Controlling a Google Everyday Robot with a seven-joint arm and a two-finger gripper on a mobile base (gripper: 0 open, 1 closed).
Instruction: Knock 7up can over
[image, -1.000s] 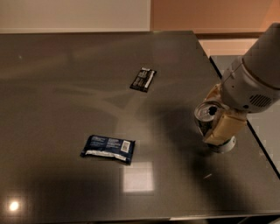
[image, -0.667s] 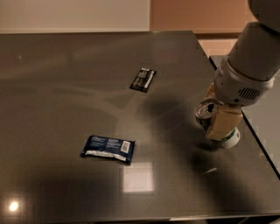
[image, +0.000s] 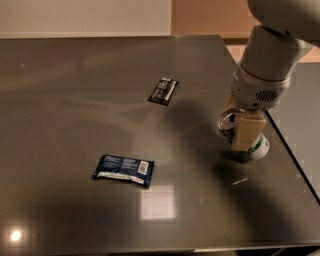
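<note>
The 7up can (image: 261, 148) is at the right side of the dark table (image: 75, 90), near its right edge. It looks tilted, with its shiny top rim toward the left and its white-and-green body low on the right. My gripper (image: 246, 141) comes down from the white arm (image: 265, 65) directly onto the can. A tan part of the gripper covers the can's middle and touches it.
A black snack wrapper (image: 164, 91) lies at the table's middle back. A dark blue snack packet (image: 123, 170) lies at the front left of centre. The table's right edge (image: 292, 155) runs just right of the can.
The arm has swung up and stands more upright over the can. The gripper and the can's top rim have shifted slightly left and back. The packets have not moved.
</note>
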